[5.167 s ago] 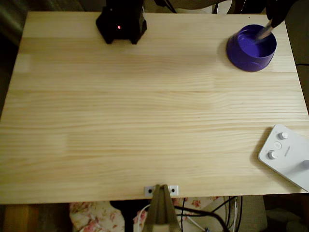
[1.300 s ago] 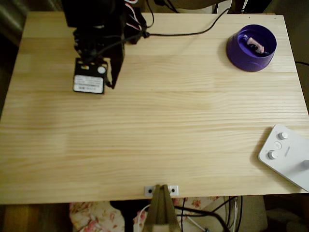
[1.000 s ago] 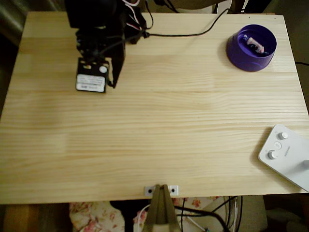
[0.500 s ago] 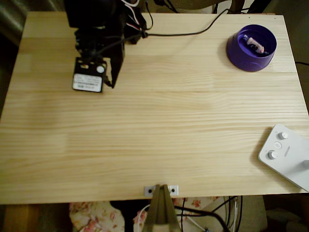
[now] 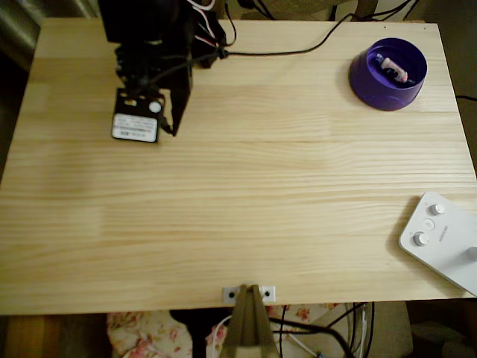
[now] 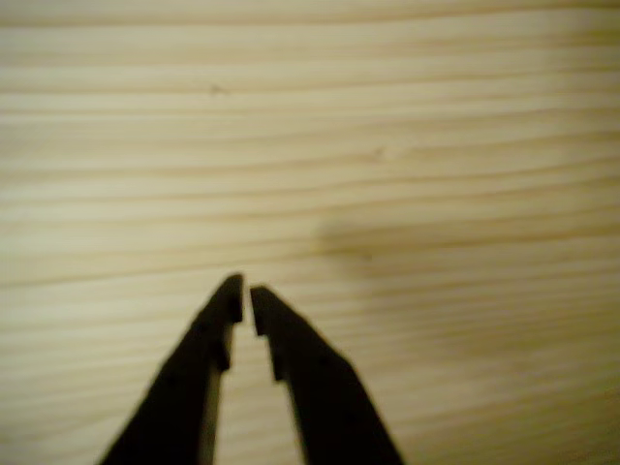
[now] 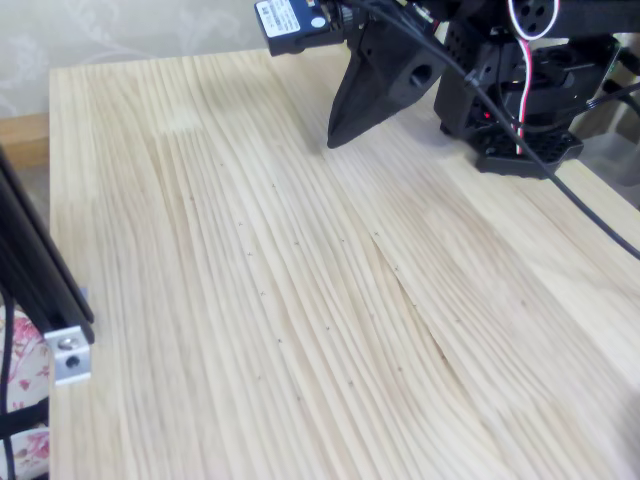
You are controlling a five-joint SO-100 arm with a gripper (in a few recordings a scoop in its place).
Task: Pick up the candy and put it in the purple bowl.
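A: Top right of the counter, overhead view: purple bowl with the candy lying inside it on the flat bottom. Pinkish wrapper, tilted diagonally.

B: Hand?

A: Hand is over the far left part of the counter, well apart from the bowl. Wrist view shows the two black fingertips nearly together, a thin slit between them, nothing held. Bare wood under them. Fixed view has the hand pointing down with its tip close above the boards; can't tell if it touches.

B: Surface?

A: Pale pine planks, strong grain running lengthwise, a few small dark specks. Warm, dim light; faint shadow patch on the wood in the wrist view.

B: Anything else on it?

A: White device with knobs at the lower right edge, overhanging a bit. Small metal bracket at the middle of the near edge. Black cable runs from the arm across the top edge.

B: Room?

A: Floral fabric and loose cables below the near edge. Pale patterned wall behind the counter in the fixed view.
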